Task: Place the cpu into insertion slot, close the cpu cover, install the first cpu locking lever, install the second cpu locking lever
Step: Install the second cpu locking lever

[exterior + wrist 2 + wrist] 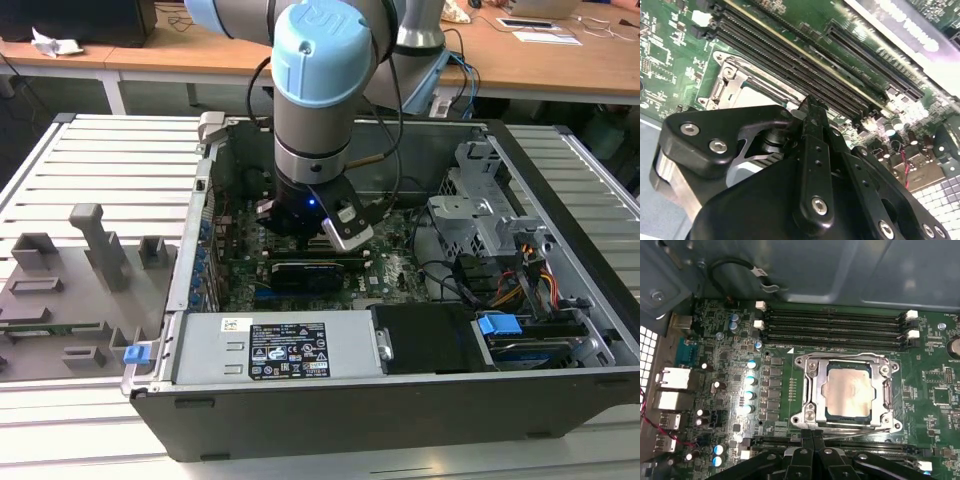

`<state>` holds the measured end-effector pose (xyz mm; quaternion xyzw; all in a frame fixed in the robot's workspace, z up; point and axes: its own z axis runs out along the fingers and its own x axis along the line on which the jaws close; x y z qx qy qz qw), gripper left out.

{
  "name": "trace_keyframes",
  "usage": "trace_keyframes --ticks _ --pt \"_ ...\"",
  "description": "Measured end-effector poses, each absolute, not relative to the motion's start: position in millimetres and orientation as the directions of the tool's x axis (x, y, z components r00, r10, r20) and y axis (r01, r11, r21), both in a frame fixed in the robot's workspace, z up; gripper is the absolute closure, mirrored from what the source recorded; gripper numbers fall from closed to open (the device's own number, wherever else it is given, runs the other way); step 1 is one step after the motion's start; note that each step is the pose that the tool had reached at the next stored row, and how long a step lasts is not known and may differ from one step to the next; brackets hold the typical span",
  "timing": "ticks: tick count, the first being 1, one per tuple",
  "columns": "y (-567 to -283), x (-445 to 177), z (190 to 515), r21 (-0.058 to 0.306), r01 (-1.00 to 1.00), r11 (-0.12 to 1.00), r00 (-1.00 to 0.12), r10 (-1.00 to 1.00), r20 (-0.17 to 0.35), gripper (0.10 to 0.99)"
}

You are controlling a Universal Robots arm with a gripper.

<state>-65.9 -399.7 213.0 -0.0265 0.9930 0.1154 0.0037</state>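
Open computer case [560, 250] with green circuit board [740, 340] inside, cpu [847, 391] seated in the insertion slot [826, 412], cpu cover [812, 390] lying closed around it, gripper [812, 436] fingers pressed together just beside the cover's edge, black memory slots [835, 327] nearby

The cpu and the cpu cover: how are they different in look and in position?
The cpu is a solid pale square plate; the cpu cover is a darker silvery frame with a large open window. The cpu lies inside that window; the cpu cover lies closed around it. Both lie flat on the green board.
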Motion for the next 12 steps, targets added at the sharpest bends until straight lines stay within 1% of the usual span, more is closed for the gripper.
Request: trace_keyframes --ticks 2,4,12 --pt "-400.9 -70.4 209.6 0.244 -0.058 0.968 -0.998 -0.056 -0.014 0.98" --pt "-400.9 -70.9 207.0 0.25 -0.062 0.966 -0.998 -0.06 -0.015 0.98" --pt "-400.9 -71.5 202.1 0.255 -0.074 0.964 -0.997 -0.073 -0.015 0.98"
